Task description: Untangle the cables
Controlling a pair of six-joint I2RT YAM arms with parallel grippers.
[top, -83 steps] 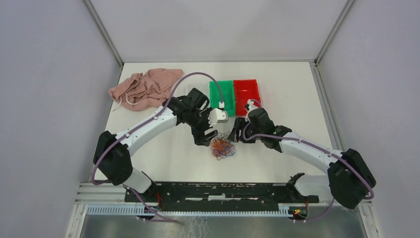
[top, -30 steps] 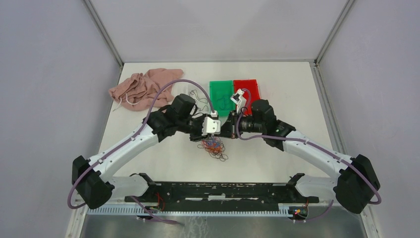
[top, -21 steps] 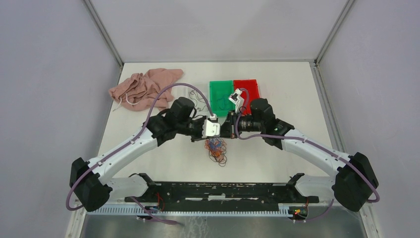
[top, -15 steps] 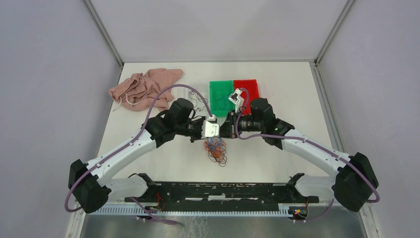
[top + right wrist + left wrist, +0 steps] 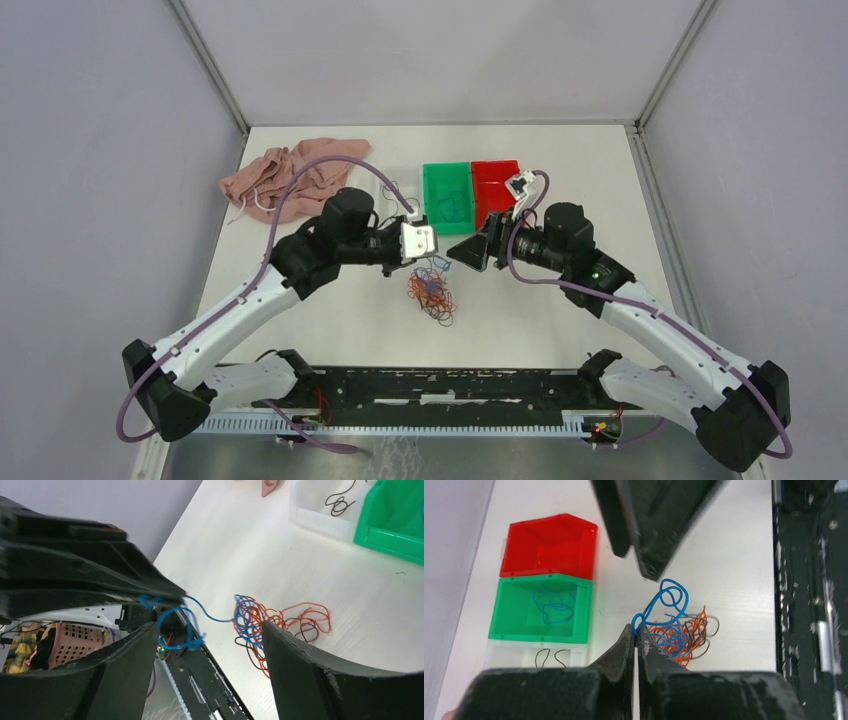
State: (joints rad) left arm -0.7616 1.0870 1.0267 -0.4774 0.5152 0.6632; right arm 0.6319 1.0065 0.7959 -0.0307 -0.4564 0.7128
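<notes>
Orange-red, blue and dark cables (image 5: 432, 295): a loose wad at the centre of the top view, on the white table (image 5: 560, 310).
The wad is longer top-to-bottom than across. One blue strand (image 5: 192, 641) leads from its upper end up to the left fingers (image 5: 626, 645), which are pinched tight on it. The right fingers (image 5: 295, 655) are spread wide, holding nothing, upper right of the wad. Green bin (image 5: 447, 207) and red bin (image 5: 497, 166) sit side by side above, pink cloth (image 5: 290, 175) upper left. Pale grey walls, metal corner posts.

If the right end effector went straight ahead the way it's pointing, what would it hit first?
Likely the thin blue wire loop pinched by the shut left end effector, then that end effector's tips, though depth is hard to judge.
</notes>
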